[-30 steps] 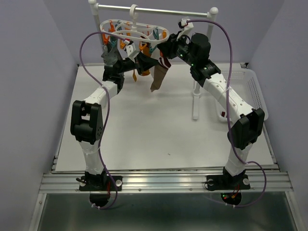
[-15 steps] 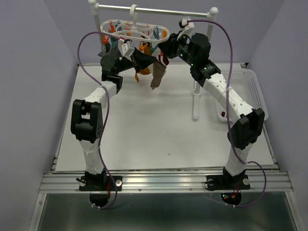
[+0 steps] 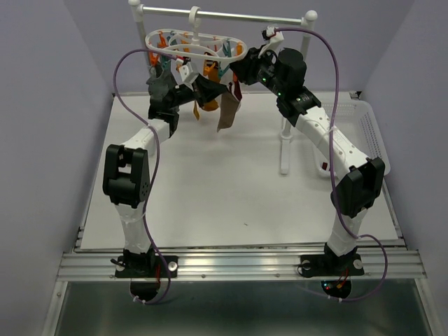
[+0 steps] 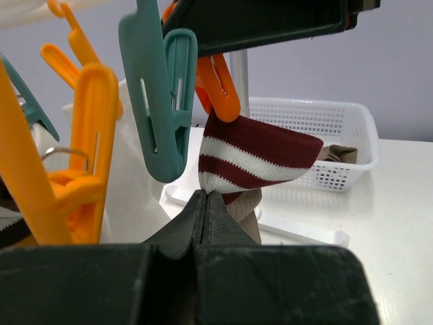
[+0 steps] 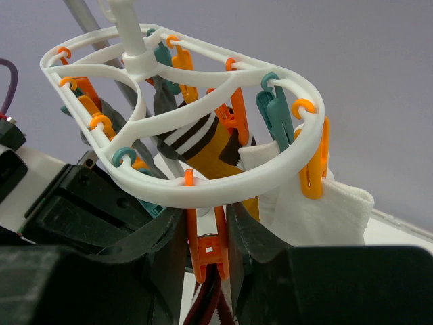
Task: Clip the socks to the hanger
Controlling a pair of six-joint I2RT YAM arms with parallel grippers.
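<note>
The white hanger (image 3: 187, 43) hangs on the rail (image 3: 238, 15) above the bench (image 3: 231, 189). Right under the hanger, the right tool (image 5: 206, 218) is squeezing an orange clip (image 5: 206, 254). A red and white striped sock (image 4: 257, 159) hangs from that clip. The left tool (image 4: 205, 203) is shut tight on the sock. A white sock (image 5: 325, 213) is clipped to the hanger too.

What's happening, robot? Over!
Right gripper gripping orange plastic clip. Left gripper shut on maroon striped fabric sock hanging from it. Teal plastic clip dangling beside.
</note>
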